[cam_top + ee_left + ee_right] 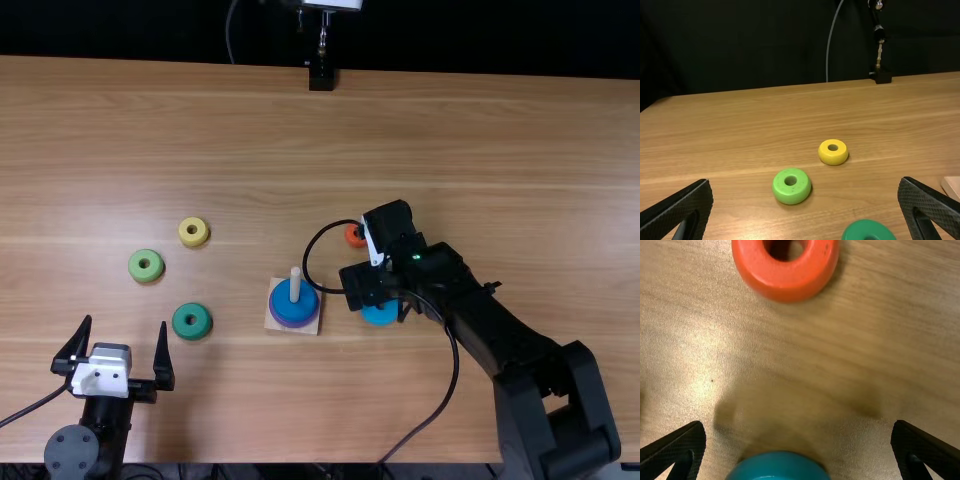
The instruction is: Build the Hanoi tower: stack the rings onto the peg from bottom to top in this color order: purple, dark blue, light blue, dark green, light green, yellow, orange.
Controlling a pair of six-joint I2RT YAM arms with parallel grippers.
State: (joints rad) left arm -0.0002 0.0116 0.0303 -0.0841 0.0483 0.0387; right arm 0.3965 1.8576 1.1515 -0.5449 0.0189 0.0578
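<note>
- Light blue ring (380, 314): flat on the bench (480, 170), low under the right gripper (798, 425) and toward its near side; the right arm is the closer one.
- Right gripper: spread wide, holding nothing.
- Peg (295, 285): left of that ring, so the lift should travel left.

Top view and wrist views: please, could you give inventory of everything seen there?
Base: one, pale wood, mid-table
Peg: one, pale wood, upright on base
Purple ring: one, purple, around peg
Dark blue ring: one, blue, above purple
Light blue ring: one, light blue, right of base
Orange ring: one, orange, beyond light blue
Dark green ring: one, green, left of base
Light green ring: one, green, farther left
Yellow ring: one, yellow, beyond greens
Table: one, light brown
Stand: one, black, far edge
Hanging cable: one, grey, behind table
Arms: two, black, near side
Grippers: two, black, open
</note>
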